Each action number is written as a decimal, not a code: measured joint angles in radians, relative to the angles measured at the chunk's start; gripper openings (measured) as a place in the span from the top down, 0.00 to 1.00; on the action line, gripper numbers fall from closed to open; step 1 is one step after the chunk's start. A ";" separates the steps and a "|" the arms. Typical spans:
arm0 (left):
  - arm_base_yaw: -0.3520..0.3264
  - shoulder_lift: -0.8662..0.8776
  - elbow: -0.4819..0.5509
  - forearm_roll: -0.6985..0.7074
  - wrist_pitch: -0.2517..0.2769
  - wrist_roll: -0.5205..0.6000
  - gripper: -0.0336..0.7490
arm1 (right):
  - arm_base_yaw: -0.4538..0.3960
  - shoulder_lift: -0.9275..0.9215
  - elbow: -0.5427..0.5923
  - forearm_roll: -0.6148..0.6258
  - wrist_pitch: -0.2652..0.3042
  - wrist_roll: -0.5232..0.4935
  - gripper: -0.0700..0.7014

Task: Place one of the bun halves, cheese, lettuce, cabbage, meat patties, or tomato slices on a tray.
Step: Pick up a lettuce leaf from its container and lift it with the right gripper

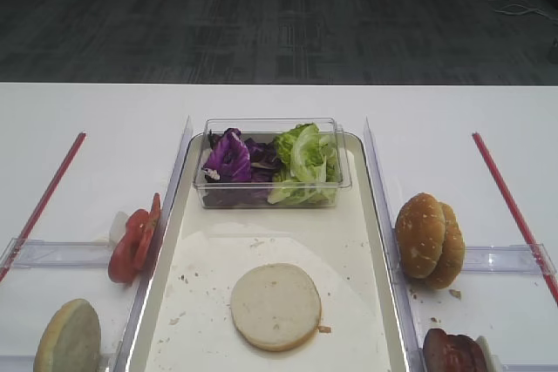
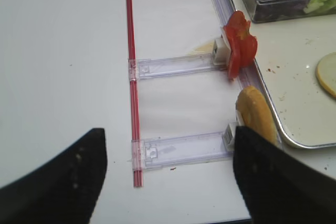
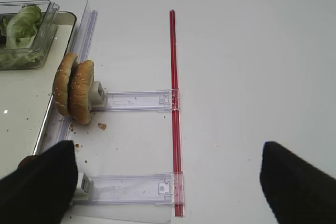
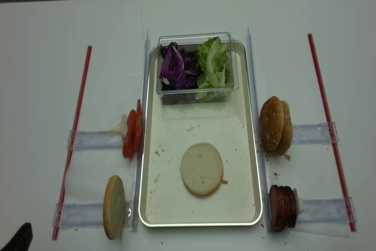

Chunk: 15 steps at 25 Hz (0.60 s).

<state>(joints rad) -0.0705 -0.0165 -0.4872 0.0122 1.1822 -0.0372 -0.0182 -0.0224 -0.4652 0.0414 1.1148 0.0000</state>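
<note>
A pale cut-face bun half [image 1: 275, 306] lies flat on the cream tray [image 1: 366, 241]. Two sesame bun halves [image 3: 74, 92] stand on edge right of the tray, with meat patties [image 4: 282, 207] nearer the front. On the left stand tomato slices [image 2: 240, 43] and another bun half [image 2: 254, 114]. Lettuce [image 1: 305, 158] and purple cabbage [image 1: 228, 156] fill the tub. No cheese is in view. My right gripper [image 3: 168, 182] hangs open over the table right of the tray, holding nothing. My left gripper [image 2: 168, 182] hangs open and empty over the left side.
A clear plastic tub [image 1: 340, 182] sits at the tray's far end. Clear plastic holders [image 3: 136, 100] and red strips [image 3: 174, 103] lie on the white table on both sides. Crumbs speckle the tray.
</note>
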 joint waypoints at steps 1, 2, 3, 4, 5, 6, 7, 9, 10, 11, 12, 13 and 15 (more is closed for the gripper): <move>0.000 0.000 0.000 0.000 0.000 0.000 0.31 | 0.000 0.000 0.000 0.000 0.000 0.000 0.01; 0.000 0.000 0.000 0.000 0.000 0.000 0.31 | 0.000 0.000 0.000 0.000 0.000 0.000 0.01; 0.000 0.000 0.000 0.000 0.000 0.000 0.31 | 0.000 0.000 0.000 0.000 0.000 0.000 0.01; 0.000 0.000 0.000 0.000 0.000 0.000 0.31 | 0.000 0.000 0.000 0.000 0.000 0.000 0.01; 0.000 0.000 0.000 0.000 0.000 0.000 0.31 | 0.000 0.000 0.000 0.000 0.000 0.000 0.01; 0.000 0.000 0.000 0.000 0.000 0.000 0.31 | 0.000 0.000 0.000 0.000 0.000 0.000 0.01; 0.000 0.000 0.000 0.000 0.000 0.000 0.31 | 0.000 0.000 0.000 0.000 0.000 0.000 0.01; 0.000 0.000 0.000 0.000 0.000 0.000 0.31 | 0.000 0.000 0.000 0.000 0.000 0.000 0.01; 0.000 0.000 0.000 0.000 0.000 0.000 0.31 | 0.000 0.000 0.000 0.000 0.000 0.000 0.01; 0.000 0.000 0.000 0.000 -0.002 0.000 0.31 | 0.000 0.000 0.000 0.000 0.000 0.000 0.01; 0.000 0.000 0.000 0.000 -0.002 0.000 0.31 | 0.000 0.001 -0.002 0.000 0.000 0.000 0.01; 0.000 0.000 0.000 0.000 -0.002 0.000 0.31 | 0.000 0.005 -0.002 0.000 0.000 0.000 0.01; 0.000 0.000 0.000 0.000 -0.002 0.000 0.31 | 0.000 0.020 -0.008 0.000 -0.008 0.000 0.01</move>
<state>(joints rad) -0.0705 -0.0165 -0.4872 0.0122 1.1805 -0.0372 -0.0182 -0.0027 -0.4728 0.0414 1.1070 0.0000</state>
